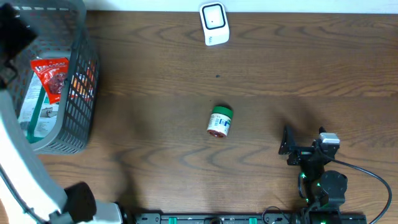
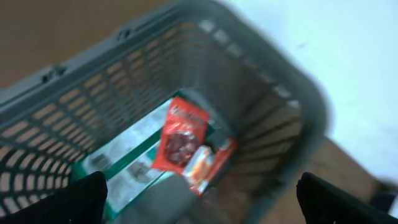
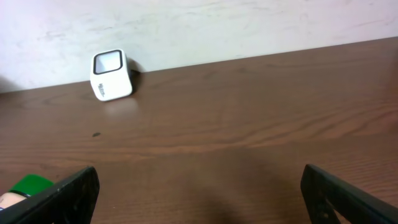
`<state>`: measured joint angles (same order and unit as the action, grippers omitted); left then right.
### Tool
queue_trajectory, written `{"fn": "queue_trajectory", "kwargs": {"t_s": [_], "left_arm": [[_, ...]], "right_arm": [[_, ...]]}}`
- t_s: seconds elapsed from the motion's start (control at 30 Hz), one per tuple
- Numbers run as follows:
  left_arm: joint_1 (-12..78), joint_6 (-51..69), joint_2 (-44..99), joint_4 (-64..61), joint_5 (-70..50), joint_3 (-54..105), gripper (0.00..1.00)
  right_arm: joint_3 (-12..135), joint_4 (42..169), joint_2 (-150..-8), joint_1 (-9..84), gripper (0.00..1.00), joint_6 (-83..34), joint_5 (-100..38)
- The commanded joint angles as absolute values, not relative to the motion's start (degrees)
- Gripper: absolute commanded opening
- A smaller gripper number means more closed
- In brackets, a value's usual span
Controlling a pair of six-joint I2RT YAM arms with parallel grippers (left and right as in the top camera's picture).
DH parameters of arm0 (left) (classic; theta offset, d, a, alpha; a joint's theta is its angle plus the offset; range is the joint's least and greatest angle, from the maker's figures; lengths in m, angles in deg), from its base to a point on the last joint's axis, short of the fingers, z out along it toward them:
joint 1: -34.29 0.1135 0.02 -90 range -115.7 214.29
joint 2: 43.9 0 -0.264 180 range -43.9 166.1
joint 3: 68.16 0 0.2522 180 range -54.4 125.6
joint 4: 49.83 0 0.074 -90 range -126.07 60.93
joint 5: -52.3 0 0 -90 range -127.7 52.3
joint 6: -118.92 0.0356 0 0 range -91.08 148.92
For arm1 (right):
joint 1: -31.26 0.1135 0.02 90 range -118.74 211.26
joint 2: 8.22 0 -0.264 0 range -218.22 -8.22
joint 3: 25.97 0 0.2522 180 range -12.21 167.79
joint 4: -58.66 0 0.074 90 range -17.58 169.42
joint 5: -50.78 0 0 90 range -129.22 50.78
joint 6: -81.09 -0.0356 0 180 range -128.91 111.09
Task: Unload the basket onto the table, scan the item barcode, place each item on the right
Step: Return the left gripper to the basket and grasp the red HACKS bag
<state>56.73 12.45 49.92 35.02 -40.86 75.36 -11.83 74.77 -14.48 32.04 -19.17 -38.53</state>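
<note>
At mid-table, well clear of everything else, the item [image 1: 219, 121] lies on its side: a small round container with a green cap and a white label printed in red and blue. Its cap end points toward the far edge of the table. The right wrist view catches that green cap [image 3: 28, 185] and a bit of the white body at the lower left corner, beside the left finger.

Near the front edge, to the right of the item and apart from it, sits the right gripper [image 1: 287, 146], its claw spread wide and pinching nothing. Its two dark fingers [image 3: 62, 196] frame bare wood. A black cable [image 1: 373, 177] loops behind that arm.

At the far edge, straight beyond the item, the white barcode scanner [image 1: 214, 23] stands against the wall, its dark window tilted toward the table.

Far to the left stands the grey mesh basket [image 1: 81, 118]. It holds a red packet [image 2: 182, 134], an orange packet [image 2: 205, 163] and a green-and-white box [image 2: 124, 155] beneath them. The left gripper [image 2: 199, 186] hangs above the basket's opening, claw spread wide and empty, touching none of the contents.
</note>
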Motion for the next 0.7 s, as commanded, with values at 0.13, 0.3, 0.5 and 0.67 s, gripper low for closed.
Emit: {"fn": "queue_trajectory", "kwargs": {"t_s": [0.13,0.3,0.5,0.67], "left_arm": [[62.24,13.93,67.04,39.78,-40.75,73.54,0.98],[62.26,16.38,76.76,40.16,-40.73,73.54,0.98],[62.26,23.42,84.81,36.16,-36.62,73.54,0.98],[63.24,24.01,89.11,34.01,-36.27,73.54,0.99]], "right_arm": [[-11.89,75.30,-14.39,31.91,0.99,-19.83,-38.23],[-11.89,76.13,-14.39,31.91,0.99,-19.83,-38.25],[-11.89,76.59,-14.46,31.91,0.99,-19.83,-38.25],[-11.89,76.59,-14.50,31.91,0.99,-19.83,-38.25]]}}
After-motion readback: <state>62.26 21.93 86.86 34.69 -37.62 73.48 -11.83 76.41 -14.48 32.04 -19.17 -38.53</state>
